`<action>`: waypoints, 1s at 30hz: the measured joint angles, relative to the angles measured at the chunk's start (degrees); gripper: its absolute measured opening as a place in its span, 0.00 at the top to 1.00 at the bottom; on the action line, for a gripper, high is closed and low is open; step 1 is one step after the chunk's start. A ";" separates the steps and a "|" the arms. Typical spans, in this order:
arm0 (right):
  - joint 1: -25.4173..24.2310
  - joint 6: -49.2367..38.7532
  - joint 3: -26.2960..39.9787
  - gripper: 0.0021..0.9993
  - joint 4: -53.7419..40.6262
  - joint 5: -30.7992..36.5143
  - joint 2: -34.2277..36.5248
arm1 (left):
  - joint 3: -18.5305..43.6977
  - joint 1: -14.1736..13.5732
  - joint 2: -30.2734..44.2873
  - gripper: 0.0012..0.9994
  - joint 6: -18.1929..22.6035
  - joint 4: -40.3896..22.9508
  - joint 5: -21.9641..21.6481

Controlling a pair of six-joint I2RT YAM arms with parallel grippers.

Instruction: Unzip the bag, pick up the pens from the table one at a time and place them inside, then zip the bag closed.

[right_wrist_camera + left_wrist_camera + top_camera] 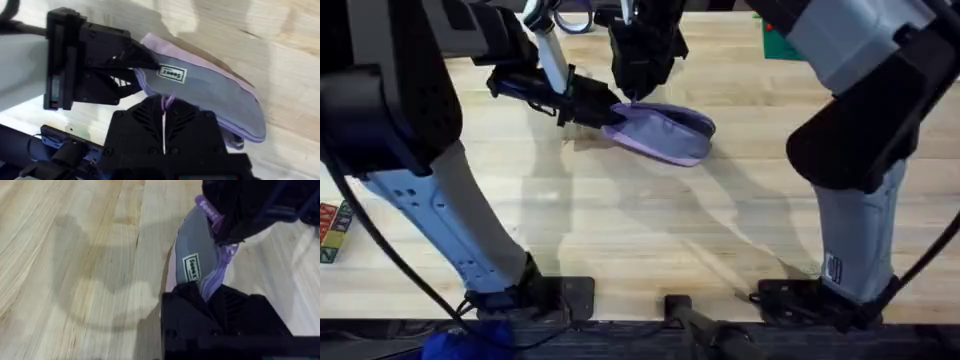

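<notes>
The lavender bag [665, 133] is held above the table [650, 220] at the far middle, its mouth gaping and grey lining showing. The left gripper [603, 113] pinches the bag's left end, fingers pressed onto the fabric. The right gripper [638, 88] comes down from above at the bag's far edge, fingers closed on the purple zipper pull [165, 102].
</notes>
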 joint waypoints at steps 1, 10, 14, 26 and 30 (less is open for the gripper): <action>-0.18 -0.02 0.02 0.97 -0.23 0.15 0.00 | 0.00 0.00 -0.01 0.96 0.00 0.00 0.04; -2.51 -1.33 0.10 0.97 -3.60 0.63 0.00 | 0.00 -0.04 -0.01 0.96 0.00 -0.13 1.31; -3.13 -2.44 0.24 0.97 -5.23 1.06 0.00 | 0.00 -0.11 -0.01 0.96 0.00 -0.13 1.74; -7.60 -4.80 0.28 0.97 -8.66 0.87 0.00 | 0.00 -0.17 0.01 0.96 0.00 0.02 2.31; -8.98 -5.64 0.29 0.97 -9.96 0.49 0.00 | 0.00 -0.26 0.01 0.96 0.00 0.05 3.08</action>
